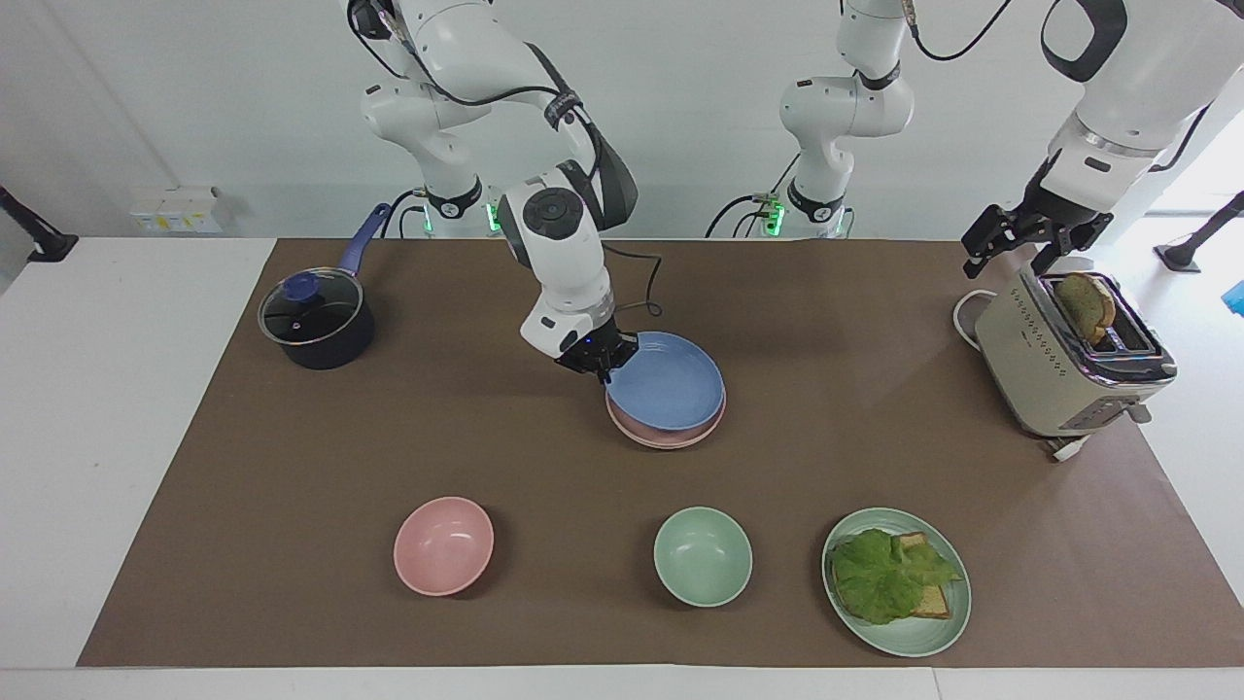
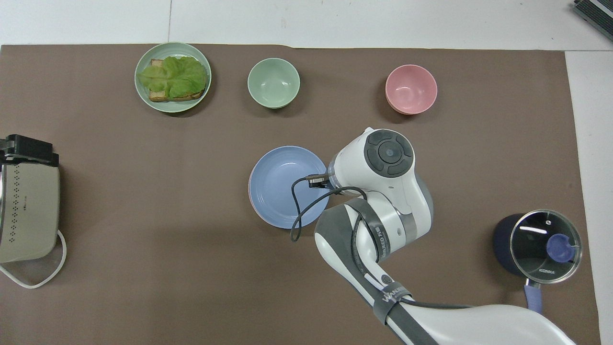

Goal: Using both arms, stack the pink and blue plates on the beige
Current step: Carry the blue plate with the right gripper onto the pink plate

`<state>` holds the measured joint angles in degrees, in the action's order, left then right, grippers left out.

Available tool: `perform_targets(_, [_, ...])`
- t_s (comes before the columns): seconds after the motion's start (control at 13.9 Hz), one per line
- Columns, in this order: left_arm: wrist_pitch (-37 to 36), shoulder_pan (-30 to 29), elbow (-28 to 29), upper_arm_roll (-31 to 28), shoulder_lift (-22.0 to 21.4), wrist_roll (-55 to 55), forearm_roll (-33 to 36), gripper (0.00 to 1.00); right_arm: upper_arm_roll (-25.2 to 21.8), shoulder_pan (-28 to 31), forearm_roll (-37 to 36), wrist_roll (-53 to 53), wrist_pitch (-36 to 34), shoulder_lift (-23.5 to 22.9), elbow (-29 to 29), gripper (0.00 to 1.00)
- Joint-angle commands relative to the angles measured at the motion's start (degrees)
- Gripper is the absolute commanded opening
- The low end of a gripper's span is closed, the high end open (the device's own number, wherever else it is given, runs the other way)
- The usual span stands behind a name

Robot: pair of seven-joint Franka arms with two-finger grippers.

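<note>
At the middle of the brown mat you are looking at two round, shallow, matte plates, one above the other: the blue plate (image 1: 669,383) is held just above the pink plate (image 1: 671,437) (only a rim sliver is showing). Your right gripper (image 1: 604,367) is pinching the blue plate's rim, fingers clenched on it. Your left gripper (image 1: 1011,240) is hanging over the boxy toaster (image 1: 1059,365), fingers spread. Two deep bowls, one pink (image 1: 443,544) and one green (image 1: 702,555), are sitting farther from the robots.
</note>
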<state>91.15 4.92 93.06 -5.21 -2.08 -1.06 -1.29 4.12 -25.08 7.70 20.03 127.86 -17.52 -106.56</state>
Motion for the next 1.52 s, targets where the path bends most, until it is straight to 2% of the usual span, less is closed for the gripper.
perform_targets(0.0, [-0.71, -0.53, 0.02, 0.29, -0.38, 0.54, 0.85, 1.00, 0.45, 0.56, 2.31, -2.97, 1.16, 0.03, -0.67, 0.00])
perform_targets(0.14, [-0.71, -0.53, 0.02, 0.38, -0.38, 0.54, 0.85, 1.00, 0.36, 0.47, 4.77, -6.74, 1.77, -0.67, -0.93, 0.00])
perform_targets(0.87, [-0.71, -0.53, 0.02, 0.38, -0.38, 0.54, 0.85, 1.00, 0.36, 1.88, 5.66, -11.85, 4.15, -1.64, -1.46, 0.00])
perform_targets(0.94, [-0.71, -0.53, 0.02, 0.38, -0.38, 0.54, 0.85, 1.00, 0.36, 1.88, 5.66, -11.59, 4.15, -1.64, -1.46, 0.27])
perform_targets(1.08, [-0.71, -0.53, 0.02, 0.29, -0.38, 0.54, 0.85, 1.00, 0.36, 1.79, 5.66, -11.24, 4.15, -1.56, -1.46, 0.89])
perform_targets(1.15, [-0.71, -0.53, 0.02, 0.37, -0.38, 0.54, 0.85, 1.00, 0.36, 1.79, 5.66, -11.24, 4.15, -1.64, -1.28, 1.00])
perform_targets(1.3, [-0.71, -0.53, 0.02, 0.38, -0.38, 0.54, 0.85, 1.00, 0.28, 1.70, 5.66, -11.06, 3.63, -1.21, -0.50, 1.00])
perform_targets(1.44, [-0.71, -0.53, 0.02, 0.38, -0.38, 0.54, 0.85, 1.00, -0.34, 2.40, 5.49, -10.45, 2.66, 1.33, -0.23, 1.00])
